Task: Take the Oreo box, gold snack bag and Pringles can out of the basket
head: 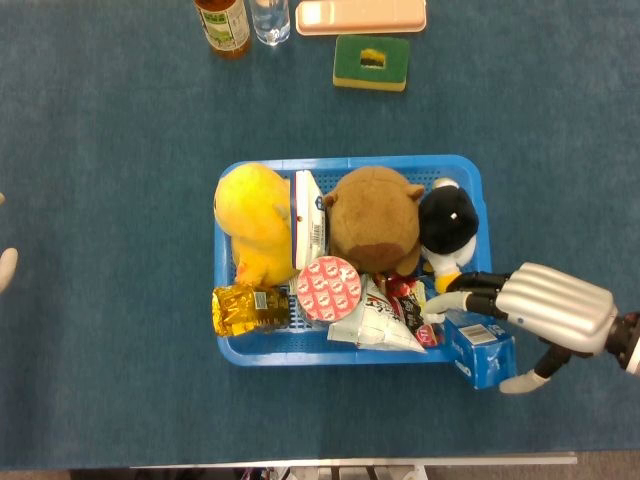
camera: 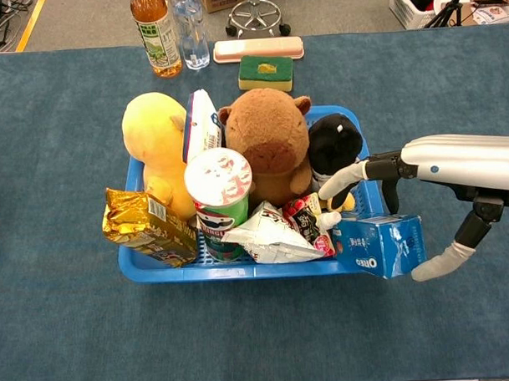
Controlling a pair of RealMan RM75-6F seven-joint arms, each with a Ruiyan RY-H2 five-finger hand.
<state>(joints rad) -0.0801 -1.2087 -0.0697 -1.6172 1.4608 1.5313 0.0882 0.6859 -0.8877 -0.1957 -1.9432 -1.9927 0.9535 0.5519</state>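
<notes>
1. Left hand (head: 6,268): only a sliver shows at the far left edge of the head view, well away from the basket (head: 348,163). Can't tell if its fingers are spread or curled.
2. Gold snack bag (camera: 147,225): sits at the basket's front-left corner, hanging out over the rim. Not taken out yet.
3. Pringles can (camera: 221,202): upright in the front-middle of the basket, just beside the yellow plush (camera: 156,140), with the foil lid facing up. Untouched.
4. Oreo box (camera: 379,246): at the front-right corner, mostly outside the basket wall and tilted, its near end against the rim.
5. Right hand (head: 540,310): wide, straddling the Oreo box. Its fingers (camera: 344,176) reach in over the box's inner end, the thumb (camera: 442,260) is down by its outer end. Not clamped as far as I can see, so I read it as mid-grasp, holding nothing.
6. Progress, my read: zero of three items are clear. Oreo is in hand next; bag and can remain.
</notes>
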